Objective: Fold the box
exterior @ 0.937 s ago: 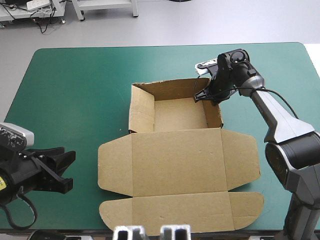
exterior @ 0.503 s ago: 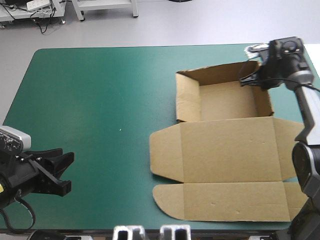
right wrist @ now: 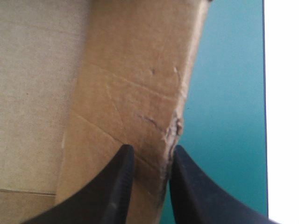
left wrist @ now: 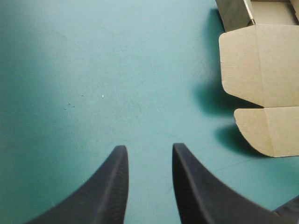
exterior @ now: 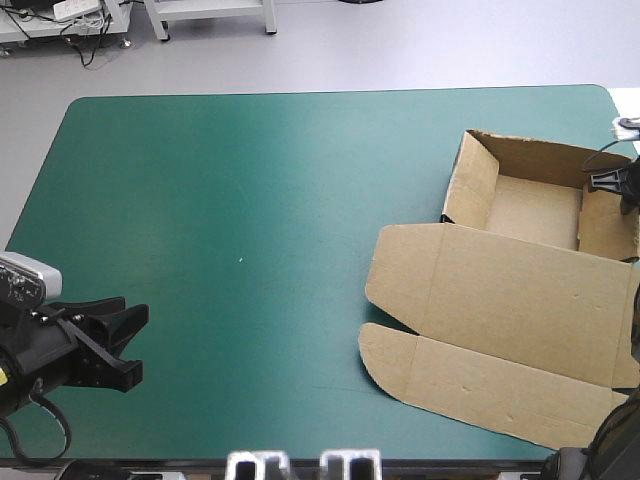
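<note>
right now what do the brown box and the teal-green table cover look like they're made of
Brown open-tray box: paperboard, likely corrugated, matte; creased fold lines, and its wall's edge is crumpled and frayed where the right claw is letting go of it. Teal-green table cover: smooth, faint sheen, perhaps vinyl or rubber mat; can't tell.

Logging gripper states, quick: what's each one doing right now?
Left gripper: open, empty, over the teal-green cover.
Right gripper: opening, letting go of the box, at its side wall.
</note>
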You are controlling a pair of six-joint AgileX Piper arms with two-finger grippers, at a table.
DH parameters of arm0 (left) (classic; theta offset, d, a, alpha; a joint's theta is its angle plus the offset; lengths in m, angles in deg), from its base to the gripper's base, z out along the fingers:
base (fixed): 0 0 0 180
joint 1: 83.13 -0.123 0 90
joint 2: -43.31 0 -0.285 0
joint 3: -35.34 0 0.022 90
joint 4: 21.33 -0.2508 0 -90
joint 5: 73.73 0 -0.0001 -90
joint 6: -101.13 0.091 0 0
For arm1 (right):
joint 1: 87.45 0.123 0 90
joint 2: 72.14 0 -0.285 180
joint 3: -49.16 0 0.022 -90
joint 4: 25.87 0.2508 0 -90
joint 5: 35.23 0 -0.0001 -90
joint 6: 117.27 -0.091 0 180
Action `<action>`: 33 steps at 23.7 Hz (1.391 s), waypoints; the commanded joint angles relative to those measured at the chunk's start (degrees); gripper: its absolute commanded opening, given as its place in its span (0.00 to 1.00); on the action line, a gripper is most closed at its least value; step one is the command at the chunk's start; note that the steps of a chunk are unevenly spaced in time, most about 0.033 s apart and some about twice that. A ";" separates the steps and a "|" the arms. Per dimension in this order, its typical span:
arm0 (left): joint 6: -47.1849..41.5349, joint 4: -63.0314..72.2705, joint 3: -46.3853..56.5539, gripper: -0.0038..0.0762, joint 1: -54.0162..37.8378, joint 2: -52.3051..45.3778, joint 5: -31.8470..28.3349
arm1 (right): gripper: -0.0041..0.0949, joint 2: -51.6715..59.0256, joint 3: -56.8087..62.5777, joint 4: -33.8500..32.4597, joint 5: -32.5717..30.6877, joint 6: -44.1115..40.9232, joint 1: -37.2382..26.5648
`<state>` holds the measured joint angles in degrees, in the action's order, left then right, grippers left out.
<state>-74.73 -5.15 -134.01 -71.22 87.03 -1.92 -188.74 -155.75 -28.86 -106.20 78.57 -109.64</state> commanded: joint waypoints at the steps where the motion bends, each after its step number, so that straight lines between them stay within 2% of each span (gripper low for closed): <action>1: -0.50 0.83 -0.98 0.33 -0.02 0.37 2.28 | 0.42 2.52 -1.17 -1.03 -0.98 0.57 -0.39; 7: -0.17 -1.27 -0.98 0.33 -0.02 0.37 2.16 | 0.41 7.65 -1.27 1.11 -0.98 0.29 -0.39; 9: 2.11 -3.38 -0.98 0.33 -0.02 0.37 1.61 | 0.41 13.39 -1.27 5.65 -0.98 0.29 -0.39; 11: 1.63 -4.88 -0.98 0.26 -0.02 0.37 1.26 | 0.28 22.26 -0.53 20.39 -0.98 2.38 -0.29; 12: 1.91 -5.59 -0.98 0.24 -0.02 0.26 1.26 | 0.22 24.90 0.24 24.73 -0.98 4.50 -0.29; 13: 2.13 -7.85 -0.98 0.17 -0.02 0.26 1.26 | 0.11 29.77 2.37 28.32 -0.98 8.12 1.04; 15: 2.74 -10.17 -0.58 0.08 -0.02 0.15 0.96 | 0.02 37.08 6.63 24.41 -0.98 9.24 4.56; 16: 2.74 -10.42 -0.02 0.03 -0.02 0.02 0.14 | 0.02 40.66 9.56 22.79 -0.98 9.24 6.10; 19: 2.74 -9.76 6.83 0.03 -0.02 -2.20 -4.23 | 0.02 55.38 21.72 22.35 2.63 9.32 9.32; 22: 2.74 -9.76 14.44 0.03 -0.02 -5.09 -6.72 | 0.02 65.39 32.06 22.07 6.41 9.74 9.47; 25: 3.05 -7.75 24.03 0.03 -0.02 -10.15 -9.67 | 0.02 79.44 48.01 21.76 7.92 9.74 9.47; 29: 8.43 -3.64 29.37 0.03 -0.02 -13.31 -11.79 | 0.02 87.71 57.54 21.76 9.03 9.74 9.47; 33: 9.29 -3.65 33.19 0.03 0.75 -15.08 -14.18 | 0.02 91.74 63.65 21.76 9.41 9.74 9.47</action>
<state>-66.51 -10.38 -101.45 -71.17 72.17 -11.09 -98.44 -94.27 -7.73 -101.15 87.83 -100.32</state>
